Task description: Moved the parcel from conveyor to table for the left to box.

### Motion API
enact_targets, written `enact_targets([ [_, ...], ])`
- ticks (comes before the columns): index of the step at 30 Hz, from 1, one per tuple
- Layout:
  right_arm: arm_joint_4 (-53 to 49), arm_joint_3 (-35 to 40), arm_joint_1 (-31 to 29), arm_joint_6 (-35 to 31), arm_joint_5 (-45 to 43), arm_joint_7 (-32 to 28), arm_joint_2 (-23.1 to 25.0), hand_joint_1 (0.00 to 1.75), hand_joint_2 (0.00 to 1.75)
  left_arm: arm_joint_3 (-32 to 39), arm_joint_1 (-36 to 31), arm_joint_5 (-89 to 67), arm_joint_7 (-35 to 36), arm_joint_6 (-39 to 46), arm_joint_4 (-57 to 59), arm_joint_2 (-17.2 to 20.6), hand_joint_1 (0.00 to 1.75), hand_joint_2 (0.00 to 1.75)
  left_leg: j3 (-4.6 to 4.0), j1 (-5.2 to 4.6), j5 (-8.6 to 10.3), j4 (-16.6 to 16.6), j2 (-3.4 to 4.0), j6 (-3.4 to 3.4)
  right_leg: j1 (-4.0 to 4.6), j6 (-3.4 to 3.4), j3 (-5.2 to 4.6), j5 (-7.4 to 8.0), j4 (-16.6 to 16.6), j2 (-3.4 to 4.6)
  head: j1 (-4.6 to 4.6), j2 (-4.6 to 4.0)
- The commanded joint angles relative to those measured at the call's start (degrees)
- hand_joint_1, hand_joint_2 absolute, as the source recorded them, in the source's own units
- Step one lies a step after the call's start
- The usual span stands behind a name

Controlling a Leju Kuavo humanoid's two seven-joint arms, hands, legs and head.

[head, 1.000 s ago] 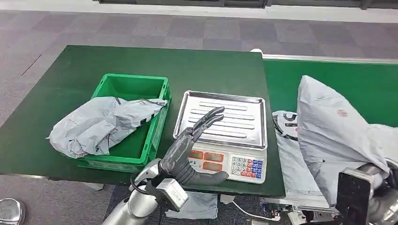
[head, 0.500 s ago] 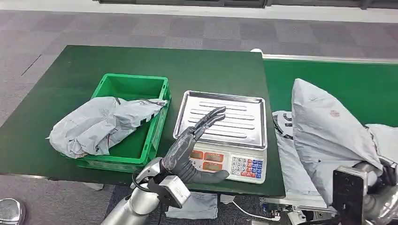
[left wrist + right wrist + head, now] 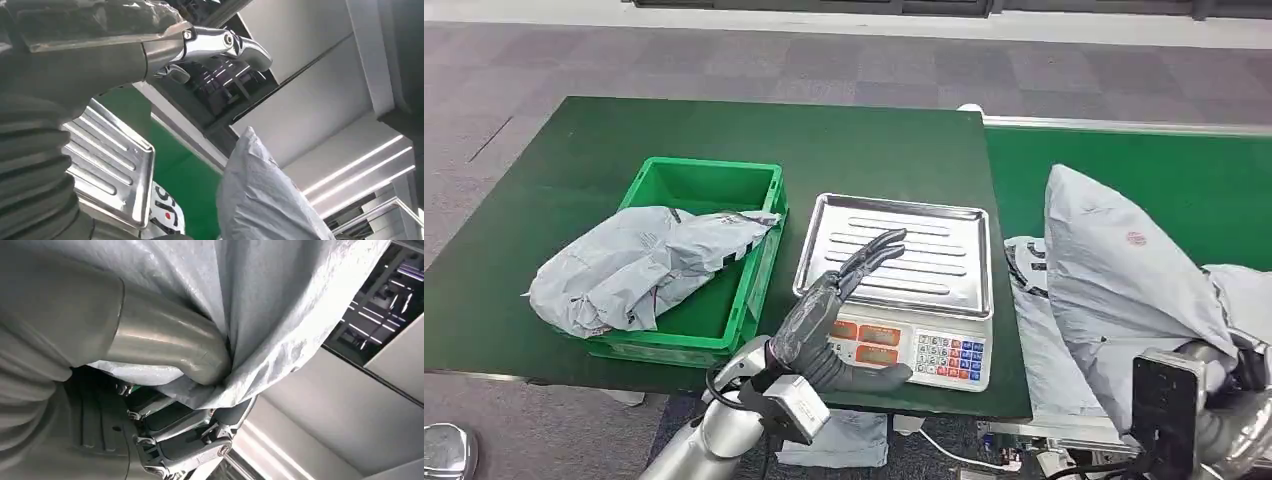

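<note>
A large grey plastic parcel (image 3: 1114,275) stands tilted above the green conveyor (image 3: 1144,165), its lower end in my right hand (image 3: 1239,372), which it mostly covers. In the right wrist view the thumb (image 3: 160,352) presses into the parcel's bunched film (image 3: 280,315) with fingers closed beneath. My left hand (image 3: 834,315) hovers open over the front of the scale (image 3: 894,250), fingers stretched toward its steel tray. The left wrist view shows the left hand (image 3: 85,60), the tray (image 3: 112,165) and the parcel (image 3: 260,200) beyond. A green crate (image 3: 724,190) sits on the dark green table (image 3: 574,150).
Another grey parcel (image 3: 629,265) drapes over the crate's left rim onto the table. A flat printed parcel (image 3: 1034,320) lies on the conveyor under the held one. The scale's keypad (image 3: 949,355) faces me at the table's near edge. Grey floor lies beyond.
The held parcel and my right hand have shifted a little to the left over the conveyor. My left hand has barely moved.
</note>
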Motion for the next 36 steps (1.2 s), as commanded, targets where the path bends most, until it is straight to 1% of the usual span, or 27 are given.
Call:
enact_targets([
  [1, 2.7, -1.7, -1.8, -0.5, -0.5, -0.5, -0.2, 1.75, 1.75, -1.9, -2.3, -0.2, 0.2, -0.8, 3.8, 1.3, 0.00, 1.75, 0.09, 0.04, 0.02, -0.1, 0.01, -0.01, 0.05, -0.03, 0.12, 0.03, -0.1, 0.00, 0.00, 0.00],
  [27, 1.7, -2.4, -1.4, -0.4, -1.1, -1.5, 0.3, 1.75, 1.75, -2.6, -2.6, -0.6, 0.9, -1.7, 4.4, 1.2, 0.00, 1.75, 0.07, 0.02, 0.02, -0.1, -0.02, -0.01, 0.03, -0.03, 0.07, 0.01, -0.1, -0.04, 0.00, 0.00],
  [29, 1.5, -2.5, -1.4, -0.4, -1.1, -1.4, 0.4, 1.75, 1.75, -2.6, -2.7, -0.6, 0.9, -1.7, 4.6, 1.2, 0.00, 1.75, 0.16, 0.09, 0.05, -0.2, -0.02, -0.01, 0.10, -0.06, 0.20, 0.07, -0.2, -0.04, 0.00, 0.00],
  [36, 1.8, -2.4, -1.5, -0.1, -0.8, -1.5, 0.5, 1.75, 1.75, -2.6, -2.4, -0.6, 0.9, -1.8, 4.1, 1.3, 0.00, 1.75, 0.09, 0.03, 0.02, -0.1, -0.01, -0.01, 0.04, -0.04, 0.09, 0.02, -0.1, -0.02, 0.00, 0.00],
])
